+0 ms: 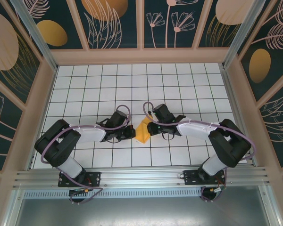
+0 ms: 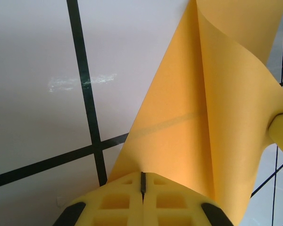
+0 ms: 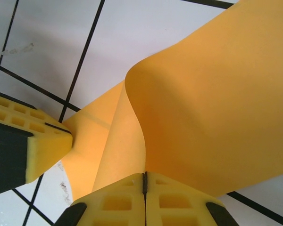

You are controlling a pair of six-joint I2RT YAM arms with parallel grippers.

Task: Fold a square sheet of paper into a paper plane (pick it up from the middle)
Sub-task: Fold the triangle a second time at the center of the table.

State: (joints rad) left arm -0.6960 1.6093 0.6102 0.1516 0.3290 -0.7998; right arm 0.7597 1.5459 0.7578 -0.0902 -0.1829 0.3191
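Yellow-padded left gripper [image 2: 142, 188] is pinched fully closed on one edge of the square sheet of paper [image 2: 203, 117], which bows in a loose curl between the arms near the table's middle. The right gripper [image 3: 145, 183] is likewise clamped on its other side. This is probably an early fold: match the edges squarely before pressing down, without tugging. The white gridded table [image 1: 179, 84] is enclosed by botanical-print walls [image 1: 113, 23].

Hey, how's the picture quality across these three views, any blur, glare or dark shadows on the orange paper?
Top external: even light, sharp, orange paper small but clear, no glare. Left wrist: paper in focus, shading along its curl, white table bright. Right wrist: paper sharp, darker inside the fold.
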